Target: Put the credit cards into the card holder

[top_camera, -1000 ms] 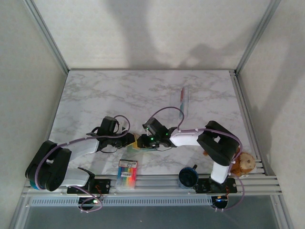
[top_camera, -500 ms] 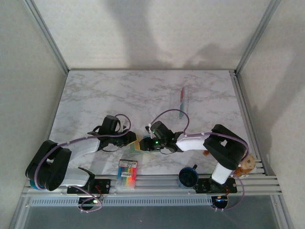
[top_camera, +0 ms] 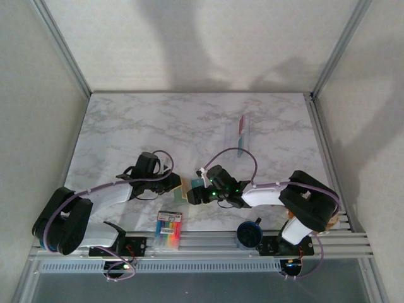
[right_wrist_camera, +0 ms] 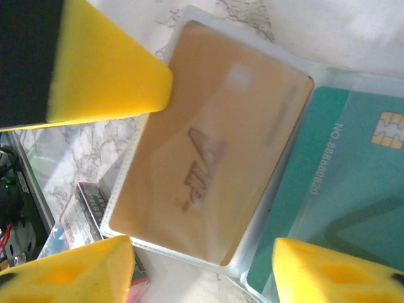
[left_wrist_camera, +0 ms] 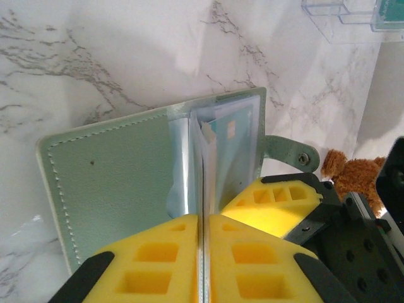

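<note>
While my left pincer [left_wrist_camera: 203, 222] is clamped tight, its yellow pads [left_wrist_camera: 158, 252] meet on the edge of a thin clear inner leaf of the card holder [left_wrist_camera: 113, 170]. The holder lies open on the marble surface [left_wrist_camera: 95, 57], its green cover spread flat toward the left edge of the left wrist view. Just past the pads, the teal-blue card [left_wrist_camera: 235, 142] sits in the sleeves.

My right pincer [right_wrist_camera: 202, 249] stands wide with nothing gripped, hanging right over those sleeves. Beneath it the tan-gold card [right_wrist_camera: 208, 145] rests inside a clear pocket, and the teal-blue card fills the pocket touching it on one side. One finger of my left pincer cuts across the upper corner of that view.

From above, both pincers meet over the holder at the near middle of the surface. A pack of markers [top_camera: 168, 228] lies near them, closer to the arm bases. Well apart, toward the far right, a clear stand [top_camera: 243, 134] shows red and teal inside; I cannot tell more. A teddy bear [left_wrist_camera: 353, 173] sits by my right arm.
</note>
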### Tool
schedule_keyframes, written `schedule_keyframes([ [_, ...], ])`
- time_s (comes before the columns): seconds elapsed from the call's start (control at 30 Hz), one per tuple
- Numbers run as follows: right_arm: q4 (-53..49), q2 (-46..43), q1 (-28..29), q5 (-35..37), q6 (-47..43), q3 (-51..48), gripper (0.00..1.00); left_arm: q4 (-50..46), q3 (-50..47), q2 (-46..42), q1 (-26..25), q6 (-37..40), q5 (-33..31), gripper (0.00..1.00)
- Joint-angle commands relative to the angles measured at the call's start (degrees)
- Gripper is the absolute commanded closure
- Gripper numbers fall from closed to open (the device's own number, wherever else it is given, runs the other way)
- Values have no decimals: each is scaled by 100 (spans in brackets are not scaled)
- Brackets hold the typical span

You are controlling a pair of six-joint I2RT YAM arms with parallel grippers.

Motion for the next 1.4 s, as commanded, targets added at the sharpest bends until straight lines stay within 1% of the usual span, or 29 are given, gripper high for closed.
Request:
schedule_keyframes([
  [0.0,207,-150,101,202,-371,-34,30,66,224,117,-99,-62,-99,89],
  [0.1,57,-159,147,196,-469,123,21,47,238,141,-171,-84,-154,88],
  [0.2,-134,-121,201,371,-561,274,18,38,280,199,-212,-90,-151,88],
  [0.33,-326,45,213,518,-578,435,18,16,299,234,-251,-86,-189,87],
  [0.5,-314,135,212,566,-515,435,23,-71,370,259,-282,-24,-179,85],
  [0.7,-479,165,207,755,-452,452,23,-41,388,322,-289,-29,-145,84],
  [0.77,-568,192,215,750,-479,502,27,-15,371,320,-287,-28,-162,84],
  [0.9,-503,175,209,768,-410,452,42,-42,405,369,-287,3,-115,83],
  [0.93,-506,161,212,784,-397,450,41,-74,405,351,-292,27,-138,82],
  [1.07,-596,84,211,900,-367,442,43,-86,404,329,-289,31,-156,79],
  [1.13,-652,28,214,966,-365,440,45,-130,433,327,-287,67,-167,77],
  [1.23,-793,-51,210,1106,-390,438,49,-194,493,370,-288,148,-198,70],
  [1.37,-904,-139,215,1256,-374,404,52,-217,596,513,-287,218,-157,68],
])
